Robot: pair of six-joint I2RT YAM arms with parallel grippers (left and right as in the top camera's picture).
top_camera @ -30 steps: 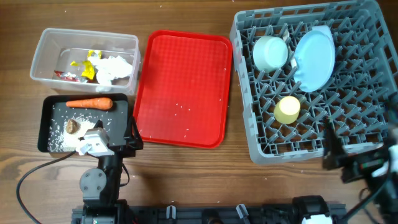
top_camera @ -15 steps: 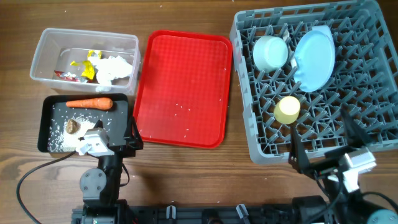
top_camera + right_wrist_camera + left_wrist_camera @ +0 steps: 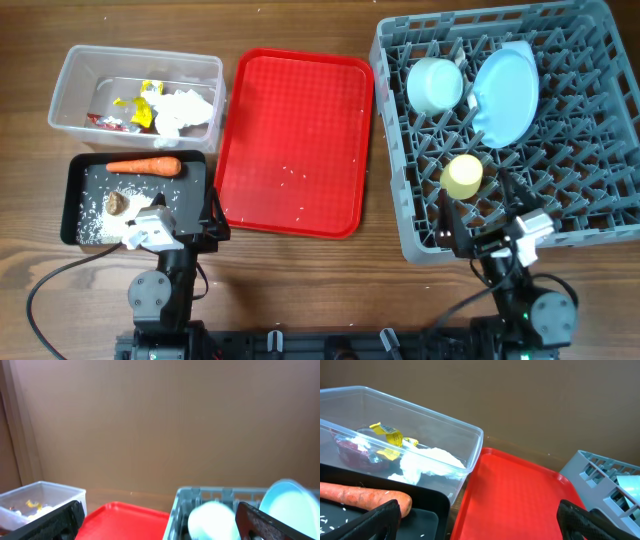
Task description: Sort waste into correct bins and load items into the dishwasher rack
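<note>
No legible text, label, brand, number or sign in any view; surfaces of the yellow wrappers (image 3: 387, 435) inside the clear tub (image 3: 430, 414) too crumpled and small to read

Wooden table (image 3: 300, 275) with clear tub (image 3: 135, 53), black tray (image 3: 68, 200), red tray (image 3: 295, 120) and grey dishwasher rack (image 3: 590, 150).
</note>
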